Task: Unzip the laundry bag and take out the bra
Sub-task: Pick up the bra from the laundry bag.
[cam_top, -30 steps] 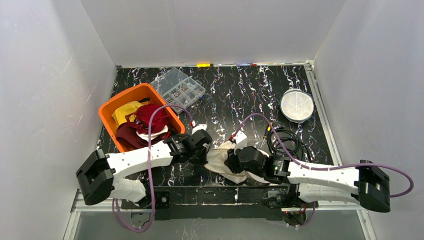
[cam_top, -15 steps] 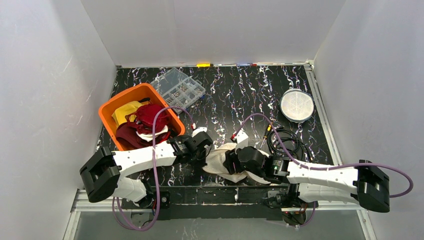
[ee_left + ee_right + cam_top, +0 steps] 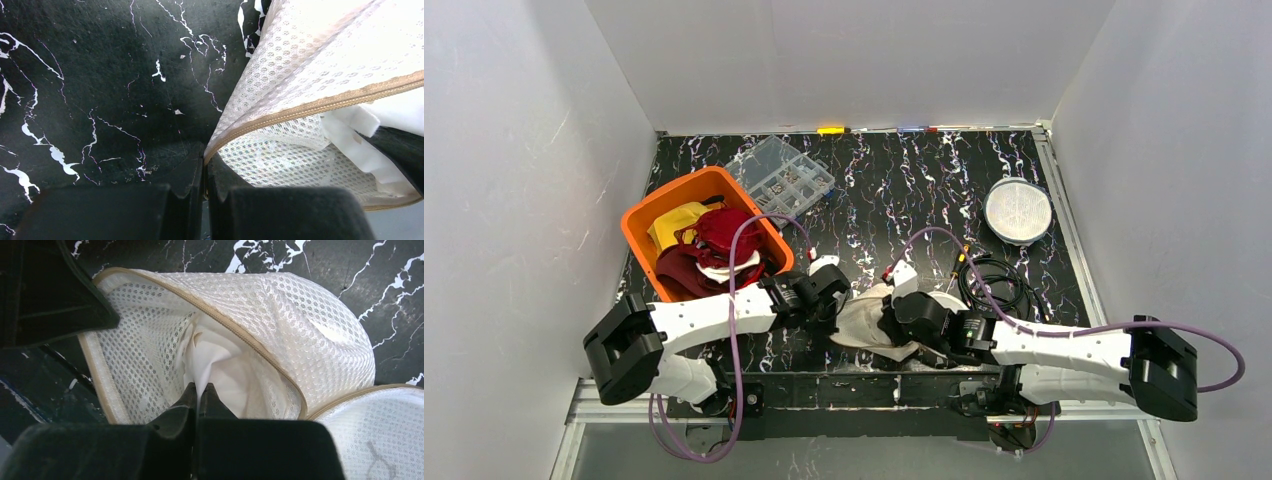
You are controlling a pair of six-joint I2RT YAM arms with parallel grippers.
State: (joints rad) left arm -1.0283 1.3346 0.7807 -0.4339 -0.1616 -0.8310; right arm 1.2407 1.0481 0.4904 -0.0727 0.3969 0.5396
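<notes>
Laundry bag lies at lower centre of the top view, on the black marbled table btwn the two wrists. Most of it is covered by the arms; only a cream mesh patch shows there.

Left gripper: fingers pressed together w/ the bag's tan zip trim running down into the slit, so it's nipping the bag's edge at a corner. Fingertips are dark and low in frame, so the exact contact is hard to make out. No zip pull visible in any view.

Right gripper: tips closed inside the bag's gaping mouth, pinching a fold of smooth white cloth, the bra. Only that bunched fold shows, no cups or straps discernible, and the rest is down in the mesh. In the left wrist view a bit of the same white cloth peeks out at right, under the trim, cut off by the frame edge.

Upper left in the top view: orange bin w/ red garments piled in, partly behind the left arm's cable. Clear organiser box just beyond it. Round dish at upper right, black cable coil below it, partly under the right arm's hose.
</notes>
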